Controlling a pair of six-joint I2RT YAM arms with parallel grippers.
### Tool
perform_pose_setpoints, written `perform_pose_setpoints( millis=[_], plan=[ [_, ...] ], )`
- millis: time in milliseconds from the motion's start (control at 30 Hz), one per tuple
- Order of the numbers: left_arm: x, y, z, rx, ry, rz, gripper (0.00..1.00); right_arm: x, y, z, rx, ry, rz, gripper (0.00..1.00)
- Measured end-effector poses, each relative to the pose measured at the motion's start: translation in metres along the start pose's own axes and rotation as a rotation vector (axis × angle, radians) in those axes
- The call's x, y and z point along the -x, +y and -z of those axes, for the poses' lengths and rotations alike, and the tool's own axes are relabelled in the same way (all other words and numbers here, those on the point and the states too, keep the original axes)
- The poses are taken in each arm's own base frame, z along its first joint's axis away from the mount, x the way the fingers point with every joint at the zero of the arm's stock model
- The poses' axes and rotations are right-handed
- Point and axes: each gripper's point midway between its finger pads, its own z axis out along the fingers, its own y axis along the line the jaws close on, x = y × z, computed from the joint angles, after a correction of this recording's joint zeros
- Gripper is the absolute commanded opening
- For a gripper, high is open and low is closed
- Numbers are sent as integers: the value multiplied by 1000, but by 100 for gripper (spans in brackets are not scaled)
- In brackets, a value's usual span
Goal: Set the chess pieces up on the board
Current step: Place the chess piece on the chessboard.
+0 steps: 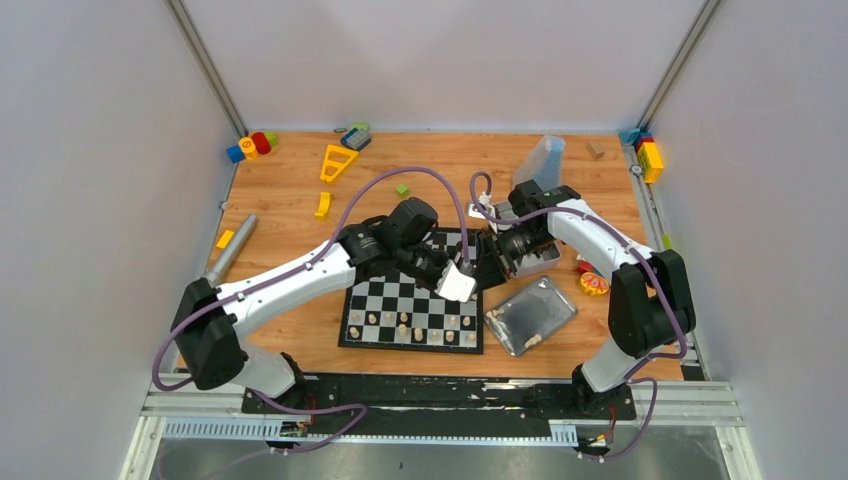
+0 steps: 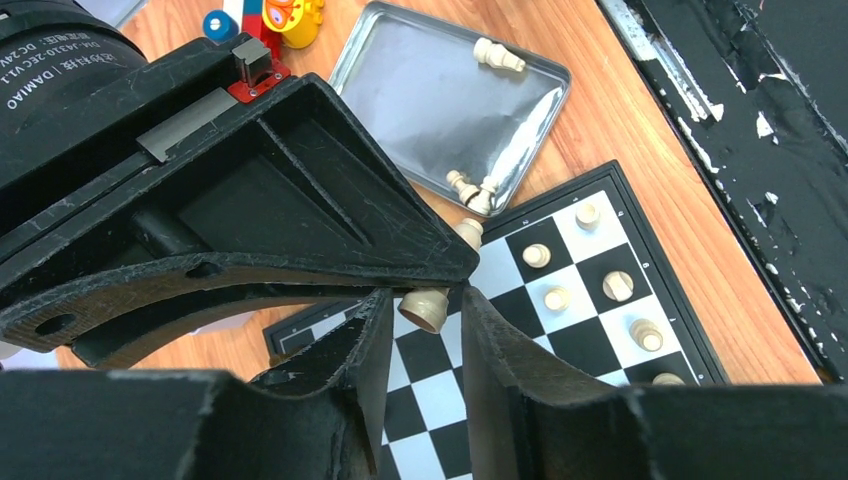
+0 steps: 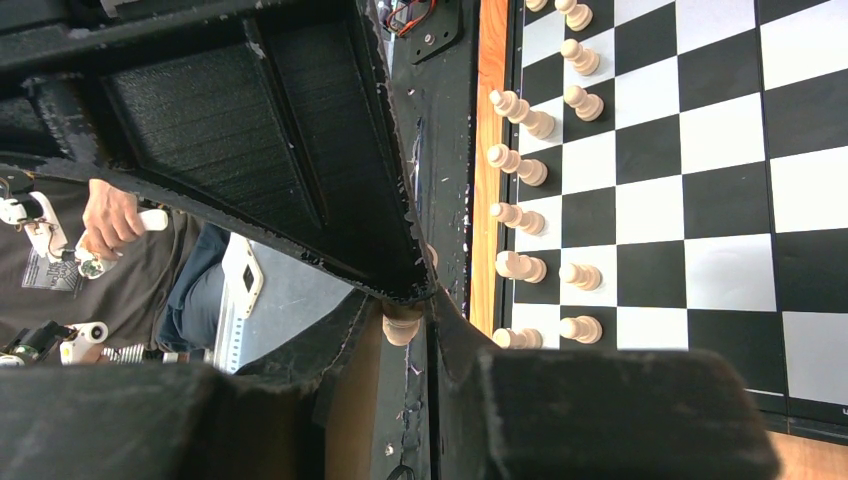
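Note:
The board (image 1: 400, 300) lies at the near middle of the table, with cream pieces (image 1: 410, 325) standing in its two near rows. Some dark pieces show. My two grippers meet above the middle of the board's right edge. My right gripper (image 3: 405, 310) is shut on a cream piece (image 3: 402, 326). My left gripper (image 2: 425, 300) is open, its fingers either side of that same piece (image 2: 425, 308) with small gaps. In the top view the left gripper (image 1: 468, 274) and right gripper (image 1: 484, 262) almost touch. The board also shows in the left wrist view (image 2: 590, 255) and the right wrist view (image 3: 700, 200).
A metal tray (image 1: 530, 315) right of the board holds a few cream pieces (image 2: 497, 55). A second tray (image 1: 545, 262) lies under the right arm. Toy blocks (image 1: 252, 145), a yellow triangle (image 1: 338, 160), a grey cylinder (image 1: 232, 250) and a clear container (image 1: 540, 160) lie around.

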Motion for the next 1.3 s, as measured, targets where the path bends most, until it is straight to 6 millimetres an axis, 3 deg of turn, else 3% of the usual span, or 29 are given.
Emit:
perform_pose_setpoints(
  millis=[267,433,667,933,1067,1300],
  plan=[
    [-2,0,-1,2,5,-4,21,0,0,0,-2,1,1,5],
    [-4,-1,-3,3,10,-9,0,-1,-2,0,-10,10,-1,11],
    [-8,1,-3,28,36,-16,0,0,-6,4,-33,15,-11,32],
    [-36,-10,6,66,118,147,0,22,-28,41,-142,-100,-55,46],
    [-47,4,16,156,141,284,0,35,-35,55,-203,-151,-38,52],
    [-66,29,37,326,158,582,0,58,-33,62,-297,-236,48,60]
  ],
)
